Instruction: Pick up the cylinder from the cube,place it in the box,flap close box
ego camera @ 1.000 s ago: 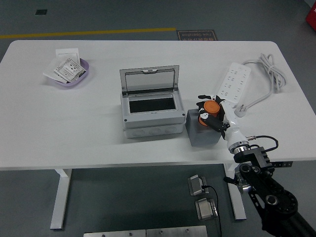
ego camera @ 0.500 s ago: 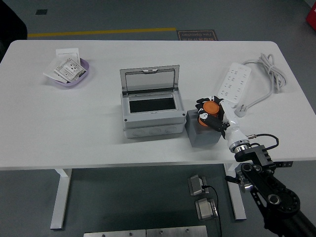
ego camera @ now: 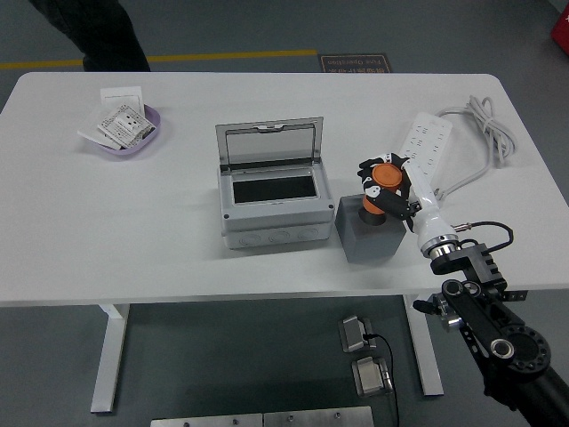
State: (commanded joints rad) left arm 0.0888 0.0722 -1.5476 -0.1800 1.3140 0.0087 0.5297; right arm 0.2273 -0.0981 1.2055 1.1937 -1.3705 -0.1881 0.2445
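Head view: right hand (ego camera: 386, 189) curled around the orange cylinder (ego camera: 382, 178) (upright) above the grey cube (ego camera: 366, 238).

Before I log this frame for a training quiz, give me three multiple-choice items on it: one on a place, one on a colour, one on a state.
1. Where does the grey cube stand?
A. right beside the box, on its right
B. inside the purple bowl
C. on the power strip

2. What colour is the cylinder?
A. blue
B. orange
C. green

3. How is the box's lid?
A. shut flat
B. taken off, lying on the table
C. raised open at the back

Answers: 1 A, the cube sits just off the box's right wall. 2 B, the cylinder in the right hand is orange. 3 C, the lid stands up behind the dark opening.
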